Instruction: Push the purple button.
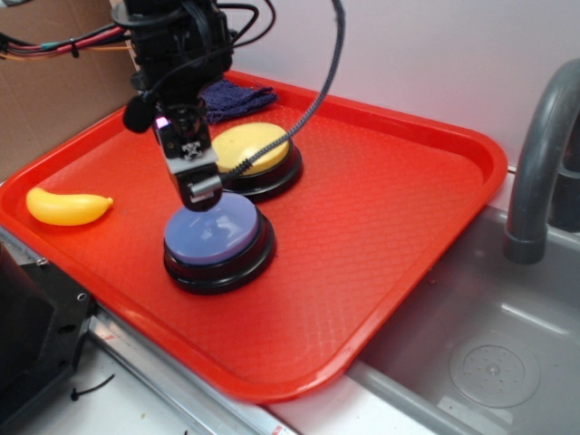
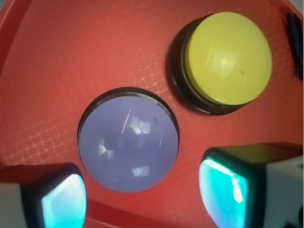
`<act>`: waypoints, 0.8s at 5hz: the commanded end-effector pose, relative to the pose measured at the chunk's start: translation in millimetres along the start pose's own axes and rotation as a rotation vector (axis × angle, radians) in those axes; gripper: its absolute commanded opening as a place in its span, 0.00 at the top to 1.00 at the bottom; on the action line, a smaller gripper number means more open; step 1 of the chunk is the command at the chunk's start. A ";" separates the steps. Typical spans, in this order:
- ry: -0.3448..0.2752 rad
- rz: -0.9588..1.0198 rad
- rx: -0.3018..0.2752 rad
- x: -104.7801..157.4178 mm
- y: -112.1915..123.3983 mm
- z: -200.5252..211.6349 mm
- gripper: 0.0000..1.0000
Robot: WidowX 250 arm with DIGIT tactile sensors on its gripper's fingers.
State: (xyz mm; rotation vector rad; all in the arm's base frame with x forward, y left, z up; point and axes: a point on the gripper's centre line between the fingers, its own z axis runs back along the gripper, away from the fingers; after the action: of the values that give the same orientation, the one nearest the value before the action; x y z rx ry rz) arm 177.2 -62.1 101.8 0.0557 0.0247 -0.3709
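Note:
The purple button (image 1: 217, 237) is a lavender dome on a black round base, near the front of the red tray (image 1: 390, 227). In the wrist view it (image 2: 128, 142) lies just ahead of and between my fingers. My gripper (image 1: 202, 188) hangs over the button's back-left edge, pointing down, and I cannot tell whether it touches the dome. In the wrist view the gripper (image 2: 142, 202) is open and empty, its two cyan-lit pads (image 2: 223, 190) wide apart. The yellow-topped button (image 1: 251, 150) stands just behind the purple one and also shows in the wrist view (image 2: 228, 57).
A yellow toy banana (image 1: 68, 207) lies at the tray's left side. A dark purple cloth (image 1: 237, 95) sits at the tray's back edge. A grey sink (image 1: 489, 362) and faucet (image 1: 535, 163) are to the right. A cardboard box (image 1: 50, 91) stands behind on the left.

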 end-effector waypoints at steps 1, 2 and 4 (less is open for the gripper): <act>-0.076 0.003 0.016 5.9 0.4 25.9 0.00; -0.079 0.005 0.026 4.8 1.5 31.0 0.00; -0.088 0.016 0.037 1.1 1.8 42.8 0.00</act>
State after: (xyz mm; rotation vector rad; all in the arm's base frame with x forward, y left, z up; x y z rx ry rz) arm 175.6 -55.9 131.0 0.0854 -0.0051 -0.3400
